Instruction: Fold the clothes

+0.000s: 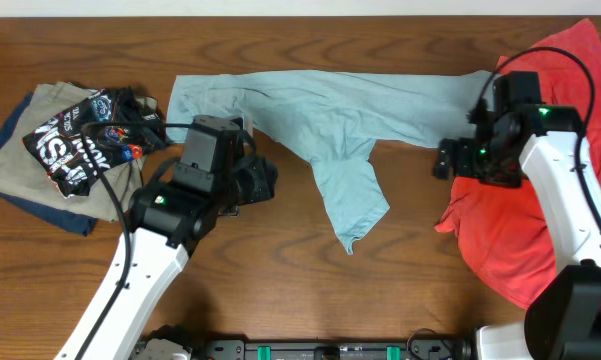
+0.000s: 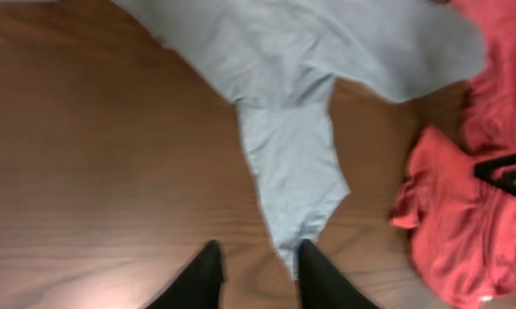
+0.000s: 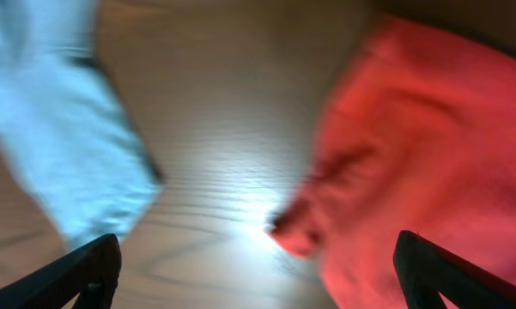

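Far left: garment heap (image 1: 55, 125) of khaki, navy and black, set aside as not wanted. Centre: light blue T-shirt (image 1: 320, 105) stretched along the far side of the table (image 1: 240, 290), one sleeve trailing nearward; left gripper (image 2: 259, 275) high above the table, left of the sleeve, jaws slightly parted and empty. Right: right gripper (image 3: 258, 257) spread wide, holding nothing, above bare wood between the blue cloth and the bunched coral-red shirt (image 1: 530, 240).

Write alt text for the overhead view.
A light blue T-shirt lies stretched across a wooden table, between a coral-red shirt on the right and a pile of other garments on the left. The left hand and right hand hover beside it, both open.
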Available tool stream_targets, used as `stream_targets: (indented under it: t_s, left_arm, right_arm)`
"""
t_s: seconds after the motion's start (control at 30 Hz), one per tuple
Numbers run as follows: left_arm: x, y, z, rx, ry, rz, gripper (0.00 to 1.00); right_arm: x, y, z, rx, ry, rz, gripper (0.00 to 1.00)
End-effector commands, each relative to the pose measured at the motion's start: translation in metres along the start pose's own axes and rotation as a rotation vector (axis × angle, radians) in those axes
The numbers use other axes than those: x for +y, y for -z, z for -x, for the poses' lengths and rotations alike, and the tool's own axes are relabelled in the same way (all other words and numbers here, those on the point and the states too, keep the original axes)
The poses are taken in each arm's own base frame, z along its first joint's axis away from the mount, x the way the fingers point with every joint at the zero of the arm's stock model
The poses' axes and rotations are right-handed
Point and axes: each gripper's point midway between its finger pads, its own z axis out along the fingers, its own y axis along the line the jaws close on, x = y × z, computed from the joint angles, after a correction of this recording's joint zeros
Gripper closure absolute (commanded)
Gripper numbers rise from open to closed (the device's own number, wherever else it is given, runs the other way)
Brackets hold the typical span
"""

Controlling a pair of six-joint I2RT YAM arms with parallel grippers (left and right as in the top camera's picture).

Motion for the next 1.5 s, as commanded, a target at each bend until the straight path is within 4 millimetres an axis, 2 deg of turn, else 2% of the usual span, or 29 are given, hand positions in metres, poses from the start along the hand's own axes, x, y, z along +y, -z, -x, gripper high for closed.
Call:
stream_targets:
  t_s: [0.0, 0.17, 0.3, 0.4, 0.5, 0.7, 0.8, 0.9, 1.0, 1.07, 1.17, 1.23, 1.3, 1.37, 1.43, 1.47]
  left_arm:
    - [0.012, -0.007, -0.002, 0.017, 0.006, 0.059, 0.62]
    - [0.020, -0.015, -0.010, 0.066, 0.018, 0.091, 0.61]
    - [0.022, -0.016, -0.013, 0.080, 0.022, 0.101, 0.60]
    - [0.023, -0.016, -0.014, 0.086, 0.023, 0.104, 0.60]
    - [0.024, -0.016, -0.016, 0.091, 0.024, 0.108, 0.60]
    - [0.024, -0.016, -0.017, 0.098, 0.025, 0.112, 0.60]
    - [0.024, -0.016, -0.017, 0.097, 0.025, 0.112, 0.59]
    - [0.025, -0.016, -0.017, 0.097, 0.026, 0.112, 0.59]
    - [0.025, -0.016, -0.017, 0.098, 0.026, 0.112, 0.59]
    - [0.025, -0.016, -0.017, 0.098, 0.025, 0.113, 0.59]
    - [0.025, -0.016, -0.017, 0.098, 0.026, 0.112, 0.59]
    - [0.025, -0.016, -0.017, 0.098, 0.025, 0.112, 0.59]
    - [0.025, -0.016, -0.018, 0.099, 0.026, 0.113, 0.59]
    - [0.025, -0.016, -0.018, 0.102, 0.027, 0.115, 0.59]
    - [0.025, -0.016, -0.019, 0.104, 0.027, 0.116, 0.59]
    - [0.026, -0.016, -0.019, 0.103, 0.027, 0.116, 0.59]
  right_arm:
    - [0.044, -0.010, -0.007, -0.002, 0.153, 0.168, 0.01]
    - [0.080, -0.042, -0.014, -0.048, 0.284, 0.202, 0.03]
    - [0.105, -0.065, -0.030, -0.056, 0.374, 0.223, 0.05]
    - [0.110, -0.077, -0.037, -0.060, 0.350, 0.205, 0.04]
    - [0.104, -0.090, -0.043, -0.066, 0.290, 0.166, 0.07]
    - [0.096, -0.111, -0.061, -0.053, 0.221, 0.175, 0.15]
    - [0.101, -0.116, -0.069, -0.039, 0.220, 0.227, 0.19]
    - [0.108, -0.118, -0.074, -0.036, 0.215, 0.281, 0.25]
    - [0.107, -0.121, -0.075, -0.035, 0.166, 0.285, 0.44]
    - [0.107, -0.122, -0.075, -0.039, 0.153, 0.287, 0.53]
    - [0.109, -0.121, -0.070, -0.056, 0.144, 0.294, 0.77]
    - [0.111, -0.120, -0.066, -0.073, 0.135, 0.303, 0.99]
    - [0.121, -0.117, -0.063, -0.084, 0.135, 0.356, 0.99]
    - [0.145, -0.105, -0.060, -0.089, 0.168, 0.493, 0.99]
    - [0.179, -0.080, -0.058, -0.095, 0.233, 0.707, 0.99]
    - [0.199, -0.061, -0.058, -0.098, 0.274, 0.834, 0.99]
